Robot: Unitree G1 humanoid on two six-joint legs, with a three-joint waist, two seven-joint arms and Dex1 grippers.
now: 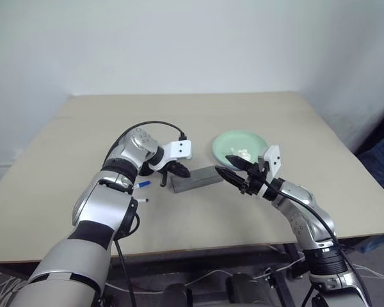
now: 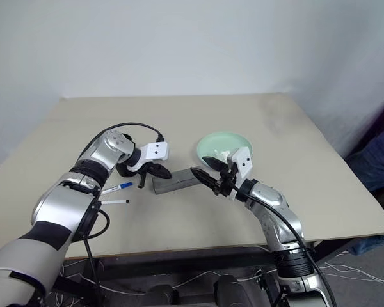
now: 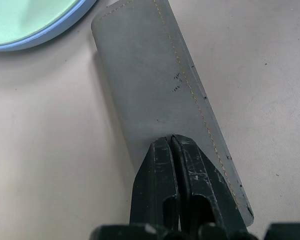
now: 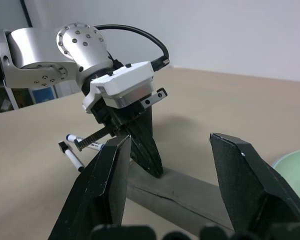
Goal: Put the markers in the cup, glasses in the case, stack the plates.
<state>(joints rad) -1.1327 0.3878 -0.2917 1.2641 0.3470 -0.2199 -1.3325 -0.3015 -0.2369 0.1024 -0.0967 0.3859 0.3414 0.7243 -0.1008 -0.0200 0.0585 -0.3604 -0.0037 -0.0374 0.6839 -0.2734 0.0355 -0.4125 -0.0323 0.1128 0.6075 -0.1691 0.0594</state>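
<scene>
Left gripper (image 3: 172, 142) down over the near end of the grey case (image 1: 195, 178), fingers pressed together, tips right at its top face; contact itself hard to call. Case lying flat and closed on the table (image 1: 179, 121), its far end just beside the stacked plates (image 1: 233, 142), mint green atop light blue. Right gripper (image 4: 170, 150) hovering level near the case's other end, fingers spread wide, gripping nothing. Two markers (image 2: 117, 188) flat on the table, beside the left forearm, close by the left gripper, well apart from the right. Something white in the green plate, too small to tell.
</scene>
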